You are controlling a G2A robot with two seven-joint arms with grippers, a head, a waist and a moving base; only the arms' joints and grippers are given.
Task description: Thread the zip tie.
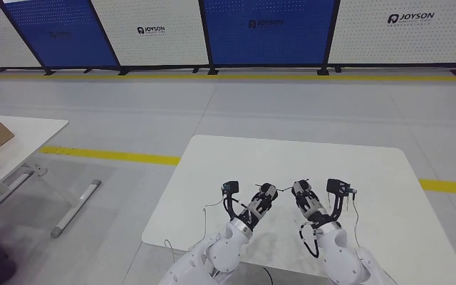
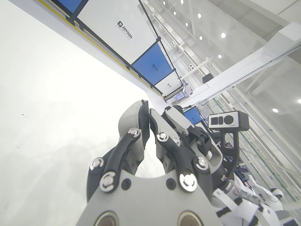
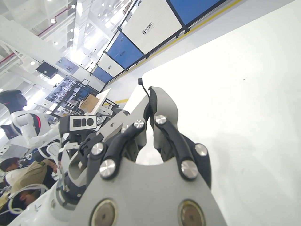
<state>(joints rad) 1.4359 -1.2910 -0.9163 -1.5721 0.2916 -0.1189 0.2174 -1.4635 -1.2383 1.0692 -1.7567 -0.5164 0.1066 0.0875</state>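
Right gripper [image 3: 150, 95] first: its two dark ribbed pads are pressed together, clamped on a thin black plastic zip tie [image 3: 143, 86]. The strap runs up out of the pinch, and the small square head pokes free just past the fingertips, clear of the table.

Over to the left gripper [image 2: 149, 113]: grey fingers together, black pads meeting with barely a sliver between them. Whether any of the strap sits in that pinch, I cannot tell.

From above, the two grippers face each other tip to tip, close together but apart, with a fine dark line bridging the gap between them. Both hover above the near half of the white rectangular table [image 1: 370, 171], roughly at its middle.

Further out, past the table's far edge, there's grey floor with a yellow painted floor line [image 1: 107, 154] running across it. Behind that stands a row of blue and white perforated wall panels [image 1: 271, 32] in black frames.
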